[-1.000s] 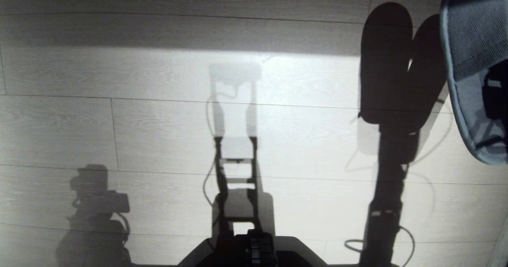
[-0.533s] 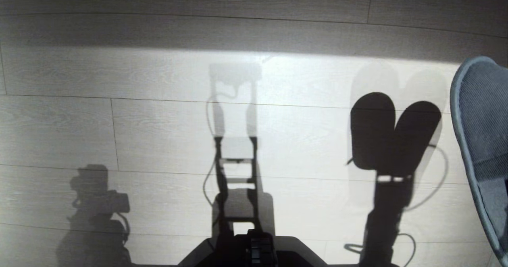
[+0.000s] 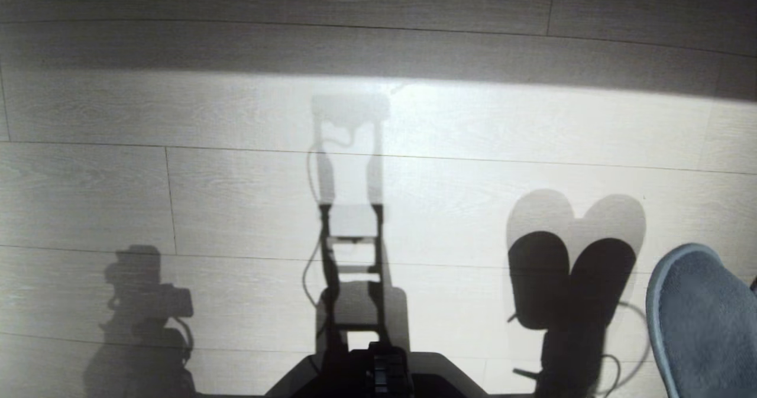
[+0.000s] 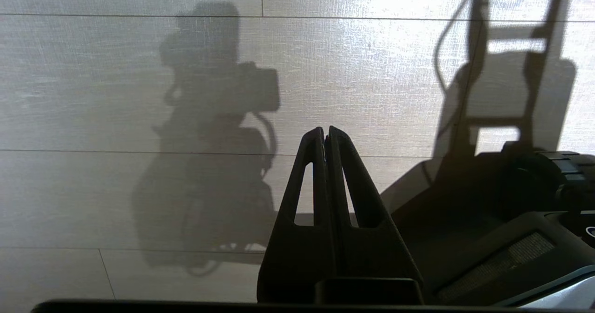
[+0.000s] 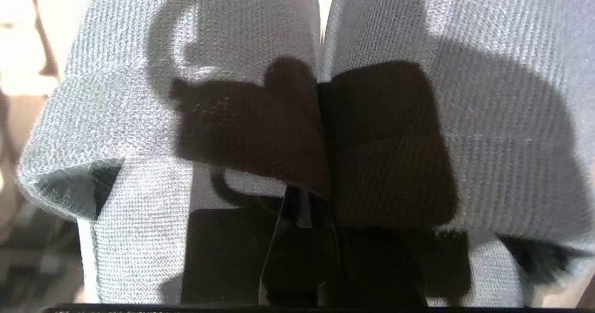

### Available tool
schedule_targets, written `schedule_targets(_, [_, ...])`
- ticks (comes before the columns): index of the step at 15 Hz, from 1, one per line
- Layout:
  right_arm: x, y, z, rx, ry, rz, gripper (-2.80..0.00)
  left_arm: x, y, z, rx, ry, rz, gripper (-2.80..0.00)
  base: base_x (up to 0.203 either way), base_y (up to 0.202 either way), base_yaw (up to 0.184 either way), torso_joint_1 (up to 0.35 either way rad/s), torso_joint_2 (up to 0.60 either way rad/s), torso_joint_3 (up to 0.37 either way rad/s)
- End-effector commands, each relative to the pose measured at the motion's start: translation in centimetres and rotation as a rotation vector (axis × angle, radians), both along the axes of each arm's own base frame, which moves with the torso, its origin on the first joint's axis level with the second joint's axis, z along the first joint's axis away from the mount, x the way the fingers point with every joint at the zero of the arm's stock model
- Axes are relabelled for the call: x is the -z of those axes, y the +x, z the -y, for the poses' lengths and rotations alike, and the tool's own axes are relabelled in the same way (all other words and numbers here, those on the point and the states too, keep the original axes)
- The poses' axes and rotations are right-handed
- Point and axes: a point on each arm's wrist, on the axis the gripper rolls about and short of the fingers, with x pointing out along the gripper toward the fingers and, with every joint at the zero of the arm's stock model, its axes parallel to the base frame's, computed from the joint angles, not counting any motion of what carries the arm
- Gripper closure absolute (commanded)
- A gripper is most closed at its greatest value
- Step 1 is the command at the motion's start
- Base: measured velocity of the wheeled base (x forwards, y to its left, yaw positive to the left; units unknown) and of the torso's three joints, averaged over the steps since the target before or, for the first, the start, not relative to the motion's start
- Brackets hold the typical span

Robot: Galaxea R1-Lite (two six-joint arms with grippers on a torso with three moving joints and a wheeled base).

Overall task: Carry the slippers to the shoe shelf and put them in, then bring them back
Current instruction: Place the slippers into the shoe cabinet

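Item 1, slippers (image 5: 260, 71): pair, slate-blue fabric. You see them side by side in the R wrist view, inner edges pressed together. In the head view only one rounded toe shows, low at the R edge, up off the floor (image 3: 177, 179).

Item 2, right hand (image 5: 320, 206): clenched on the slippers, fingers pinching where the two inner edges meet; mostly hidden by fabric and shade.

Item 3, left hand (image 4: 325, 138): clenched, nothing in it, fingers (image 4: 346, 173) tip to tip, hanging over the floor beside the robot base (image 4: 511, 220).

Item 4, floor: pale wood-look planks, w/ shadows of both arms, torso frame and the slipper pair. Shoe shelf: you get no sight of it.
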Motion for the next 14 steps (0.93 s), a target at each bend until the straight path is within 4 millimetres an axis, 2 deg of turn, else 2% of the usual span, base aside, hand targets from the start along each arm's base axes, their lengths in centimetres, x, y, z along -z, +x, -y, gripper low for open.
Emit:
schedule_targets(1, [2.3, -1.9, 0.01, -0.015, -0.018, 0.03, 0.0, 0.0, 0.0, 0.0, 0.0, 0.0, 0.0, 0.0, 0.0, 0.0, 0.0, 0.0, 0.0, 0.0])
schedule_targets(3, [3.08, -2.01, 0.02, -0.021, -0.037, -0.016, 0.0, 0.0, 0.0, 0.0, 0.0, 0.0, 0.0, 0.0, 0.0, 0.0, 0.0, 0.0, 0.0, 0.0])
schedule_targets(14, [3.15, -2.01, 0.03, -0.017, -0.01, -0.022, 0.0, 0.0, 0.0, 0.0, 0.0, 0.0, 0.0, 0.0, 0.0, 0.0, 0.0, 0.0, 0.0, 0.0])
